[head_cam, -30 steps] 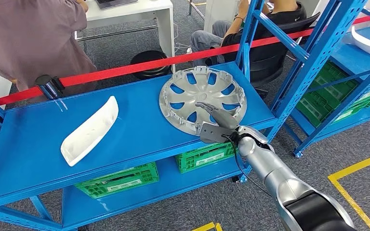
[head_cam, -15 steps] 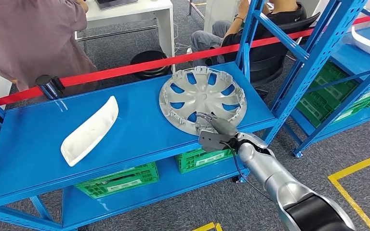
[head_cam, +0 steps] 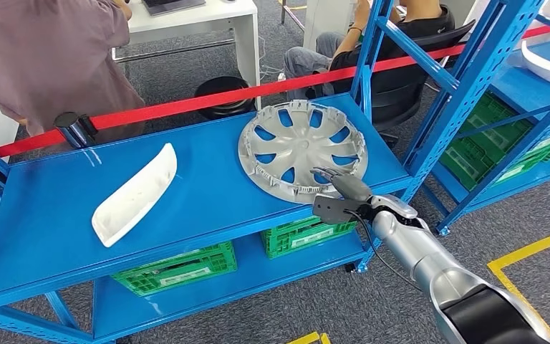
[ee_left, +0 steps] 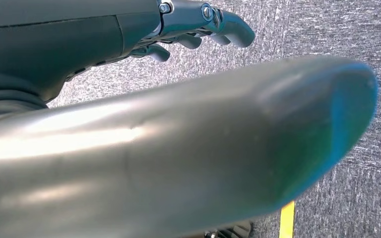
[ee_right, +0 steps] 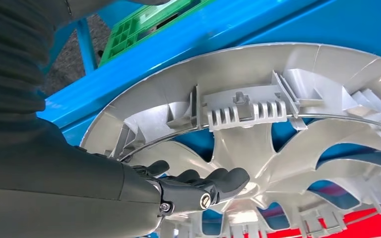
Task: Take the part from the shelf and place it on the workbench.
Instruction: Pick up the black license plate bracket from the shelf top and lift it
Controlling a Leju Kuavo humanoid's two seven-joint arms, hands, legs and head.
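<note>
My right hand point(head_cam: 338, 195) is at the near rim of the silver wheel cover point(head_cam: 302, 149), which lies inside-up on the blue shelf point(head_cam: 50, 215), close to its front edge. In the right wrist view my fingers point(ee_right: 213, 182) reach in over the rim and are held nearly straight above the ribbed inner face; I judge this not yet a grip, and the cover rests on the shelf, not lifted. The rim is thin and the clips along it give my fingers something to catch, which is why I come in from the open front edge and not from above.

My left hand point(ee_left: 198, 22) hangs low over grey carpet, fingers curled in with nothing between them.

Far to the left of my right hand lies a long white trim part point(head_cam: 134, 193), well apart from the cover. Just beyond the cover, to the right, rises the blue upright post point(head_cam: 369, 50) of the shelf, and a red barrier tape point(head_cam: 186, 104) runs behind. Green crates point(head_cam: 175, 269) sit on the level below. People stand and sit beyond the tape. The post is the thing to mind when I draw the cover out towards me; no worktop is in sight yet.
</note>
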